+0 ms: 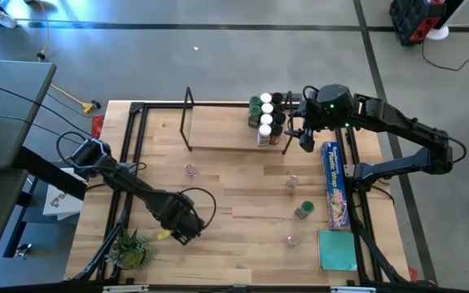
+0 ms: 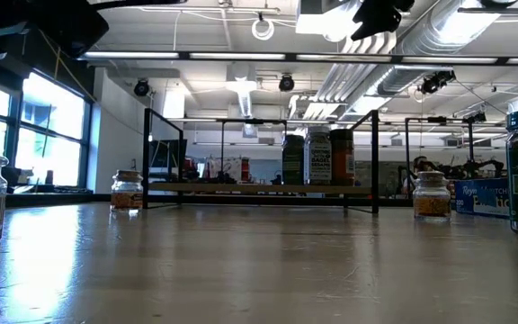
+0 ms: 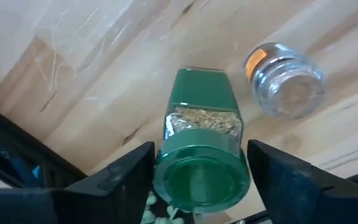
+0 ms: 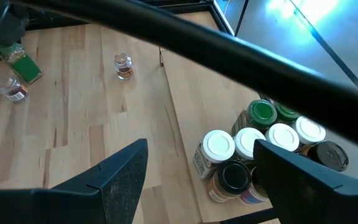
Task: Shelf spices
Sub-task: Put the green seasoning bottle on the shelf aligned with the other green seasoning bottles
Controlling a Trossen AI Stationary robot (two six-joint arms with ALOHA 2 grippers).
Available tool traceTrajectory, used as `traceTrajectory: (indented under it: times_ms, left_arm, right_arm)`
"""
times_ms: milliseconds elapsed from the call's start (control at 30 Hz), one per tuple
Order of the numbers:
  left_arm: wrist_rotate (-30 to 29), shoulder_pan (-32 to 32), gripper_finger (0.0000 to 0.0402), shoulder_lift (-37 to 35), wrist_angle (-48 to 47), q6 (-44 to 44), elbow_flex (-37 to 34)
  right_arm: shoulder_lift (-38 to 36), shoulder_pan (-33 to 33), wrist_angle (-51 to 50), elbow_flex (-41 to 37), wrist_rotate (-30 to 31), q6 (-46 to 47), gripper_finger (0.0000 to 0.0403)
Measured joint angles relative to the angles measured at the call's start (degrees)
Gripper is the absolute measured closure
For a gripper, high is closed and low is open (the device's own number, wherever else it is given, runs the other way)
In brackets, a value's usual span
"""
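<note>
The left gripper [image 1: 184, 230] sits at the lower left of the high view, close to the small spiky plant [image 1: 131, 249]. In the left wrist view its fingers [image 3: 123, 174] flank a green-lidded spice jar [image 3: 202, 163], one on each side. A sliver of gap shows on both flanks, so they look parted around it and not yet clamped. A clear-lidded jar [image 3: 286, 79] stands just beside it, toward the upper right of that view.

To do this step well, the fingers should close squarely on the jar's body just under the lid, centred so it does not twist. The lift should then go straight up, clear of the neighbouring clear-lidded jar. The jar looks tilted toward the camera, so a slow squeeze seems safer than a snap.

The right gripper [image 1: 304, 134] hovers at the upper middle-right of the high view, over the right end of the shelf [image 1: 218, 130]. Its fingers are spread and hold nothing. Directly below them in the right wrist view is the cluster of shelved jars [image 4: 266, 149], with white, green and dark lids packed together on the shelf board.

Loose jars remain on the counter [image 1: 243, 212]: one green-lidded jar [image 1: 304, 211] near the blue plastic-wrap box [image 1: 335, 184], and a few clear ones scattered across the middle.
</note>
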Motion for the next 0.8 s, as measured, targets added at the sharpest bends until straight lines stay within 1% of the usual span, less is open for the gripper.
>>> traceTrajectory:
  times_ms: [167,300,367,433,533,600,700,800]
  left_arm:
    - [3.3,1.2,0.0206,0.0,-0.6,6.4,0.0]
    - [6.8,2.8,0.0206,-0.2,-3.0,11.5,0.1]
    - [7.3,4.2,0.0206,-0.8,-6.0,14.2,1.5]
    - [7.4,6.2,0.0206,-2.0,-9.4,17.1,4.2]
    - [7.2,10.8,0.0206,-2.9,-15.3,22.8,10.6]
    - [5.9,15.0,0.0206,-3.0,-18.3,27.3,15.8]
    - [0.8,23.2,0.0206,-1.8,-18.8,34.2,21.5]
    - [-4.7,31.8,0.0206,2.4,-17.9,43.1,26.3]
  right_arm:
    - [0.0,0.0,0.0,0.0,0.0,0.0,0.0116]
    - [0.0,0.0,0.0,0.0,0.0,0.0,0.0116]
    - [0.0,0.0,0.0,0.0,0.0,-0.3,0.0116]
    - [0.0,0.0,0.0,0.0,0.0,-1.2,0.0116]
    - [-0.4,0.0,0.0,0.0,0.0,-1.5,0.0116]
    - [-1.0,-0.4,0.0,0.0,0.0,-1.5,0.0116]
    - [-2.5,-1.3,0.0,0.0,0.0,-1.5,0.0116]
    - [-4.0,-2.7,0.0,0.0,0.0,-1.5,0.0116]
